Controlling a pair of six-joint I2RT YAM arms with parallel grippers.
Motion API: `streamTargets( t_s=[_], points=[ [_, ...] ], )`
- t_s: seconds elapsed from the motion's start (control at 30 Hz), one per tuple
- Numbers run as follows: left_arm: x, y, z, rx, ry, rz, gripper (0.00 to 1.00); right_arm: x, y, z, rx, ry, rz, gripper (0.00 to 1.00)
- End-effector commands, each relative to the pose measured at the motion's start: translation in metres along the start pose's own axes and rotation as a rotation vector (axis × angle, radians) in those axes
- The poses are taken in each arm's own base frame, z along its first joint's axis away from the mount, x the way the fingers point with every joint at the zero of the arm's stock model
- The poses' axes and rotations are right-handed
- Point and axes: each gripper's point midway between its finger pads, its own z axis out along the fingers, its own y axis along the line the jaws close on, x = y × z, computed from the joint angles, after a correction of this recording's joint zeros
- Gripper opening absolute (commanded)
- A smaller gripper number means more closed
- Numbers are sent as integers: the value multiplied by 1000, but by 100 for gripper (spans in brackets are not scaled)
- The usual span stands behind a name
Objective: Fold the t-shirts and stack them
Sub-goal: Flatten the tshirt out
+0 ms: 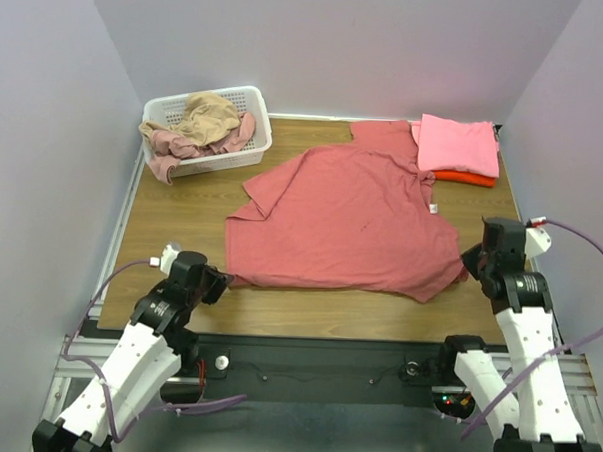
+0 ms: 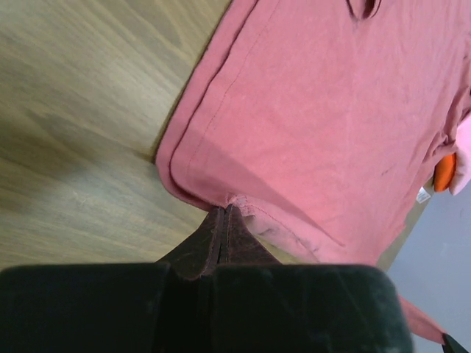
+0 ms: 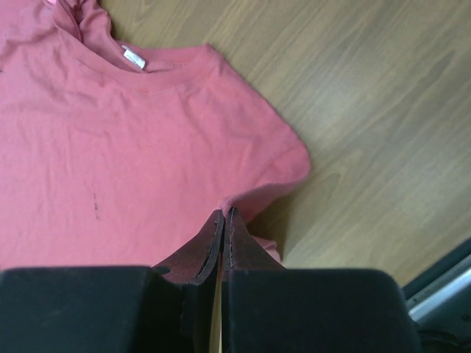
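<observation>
Tabletop (image 1: 182,221): red t-shirt (image 1: 342,223) near front edge

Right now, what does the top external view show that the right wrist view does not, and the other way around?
Only the top external view: the white basket holding crumpled shirts, and the left gripper at the near left corner of the dusty red shirt. Only the right wrist view: a close look at the right gripper, shut, pinching the sleeve hem. Both: the dusty red shirt spread out, its white neck label, and the wooden table.
</observation>
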Motion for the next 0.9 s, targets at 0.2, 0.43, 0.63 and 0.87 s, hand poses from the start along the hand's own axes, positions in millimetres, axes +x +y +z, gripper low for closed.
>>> streamTargets(
  t_s=[0.2,0.43,0.63,0.87],
  points=[
    [-33,-46,17,-2,-113,42,0,-47,59,31,-57,-113,52,0],
    [-57,-86,13,17,-171,100,0,-71,91,32,-117,-142,56,0],
    [-102,-170,-44,176,-304,168,0,-150,134,-29,-265,-318,128,0],
    [-168,-277,-199,484,-565,183,0,-265,166,-163,-478,-607,234,0]
  ],
)
